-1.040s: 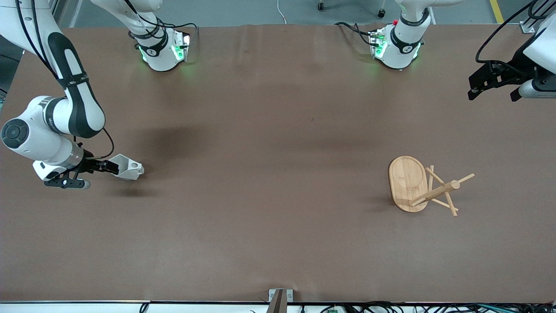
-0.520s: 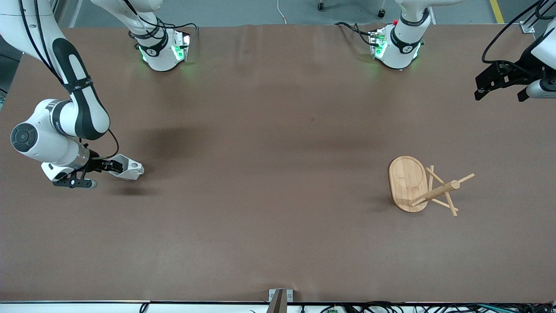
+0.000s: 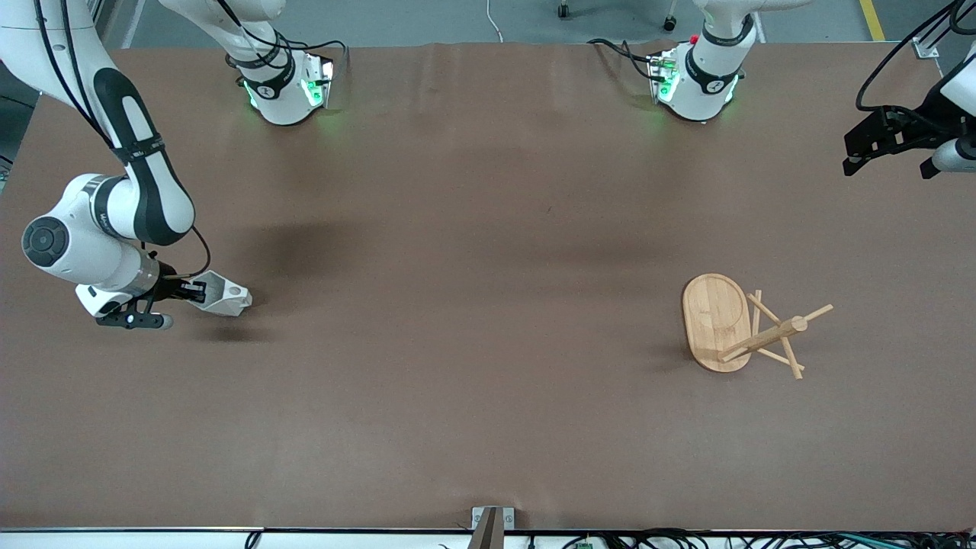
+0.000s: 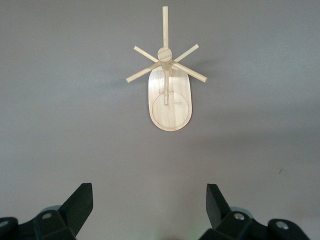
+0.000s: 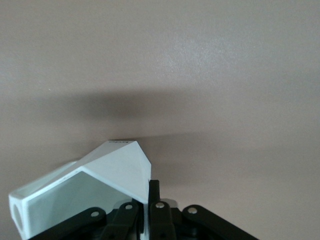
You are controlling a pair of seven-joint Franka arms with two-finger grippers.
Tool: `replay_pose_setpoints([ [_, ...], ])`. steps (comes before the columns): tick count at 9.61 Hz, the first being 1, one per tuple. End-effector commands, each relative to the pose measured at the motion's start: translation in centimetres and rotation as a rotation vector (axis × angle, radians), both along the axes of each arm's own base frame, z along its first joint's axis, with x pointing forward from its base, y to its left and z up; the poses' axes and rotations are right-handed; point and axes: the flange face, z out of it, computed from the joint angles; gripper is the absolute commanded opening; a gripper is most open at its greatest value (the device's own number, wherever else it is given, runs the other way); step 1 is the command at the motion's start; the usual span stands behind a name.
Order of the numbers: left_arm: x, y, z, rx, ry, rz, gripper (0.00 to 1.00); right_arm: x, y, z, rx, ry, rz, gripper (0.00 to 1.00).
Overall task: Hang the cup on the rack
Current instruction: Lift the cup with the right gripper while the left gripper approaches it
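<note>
My right hand (image 3: 197,291) clamped on cup (image 3: 226,296) wall near surface's right-arm edge. Left hand (image 4: 149,207) fingers apart, waiting high over left-arm edge. Risk: thin rim grip, cup may twist en route to rack (image 3: 717,320).

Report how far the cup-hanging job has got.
Done: the right pincer has closed on the rim wall of the white faceted cup, at the right arm's end of the table. In hand: the cup sits low, lift not evident. Left: carrying it to the bamboo mug rack, which stands with bare pegs at the left arm's end, and hooking the handle. The left pincer waits open.
</note>
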Motion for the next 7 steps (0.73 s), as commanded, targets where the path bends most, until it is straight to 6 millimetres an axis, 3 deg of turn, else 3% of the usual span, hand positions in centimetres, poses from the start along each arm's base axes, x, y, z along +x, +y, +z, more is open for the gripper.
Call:
replay_pose_setpoints([
  [1,0.5,0.1,-1.9,0.015,0.038,-0.039,1.0,0.1,-0.3,-0.1,0.005,-0.006,0.061,0.0],
  [2,0.8,0.1,-2.4,0.014,0.047,-0.042,1.0,0.7,-0.1,0.9,0.008,-0.01,0.11,0.0],
  [4,1.0,-1.0,-2.8,0.016,0.056,-0.06,1.0,3.7,1.2,6.9,0.041,0.057,0.229,0.0],
  [5,1.3,-1.6,-3.4,0.008,0.065,-0.067,1.0,4.7,4.3,10.7,0.067,0.047,0.257,0.0],
  [7,1.0,-4.2,-3.4,-0.06,0.069,-0.115,1.0,4.9,8.6,14.8,0.181,0.035,0.192,0.0],
])
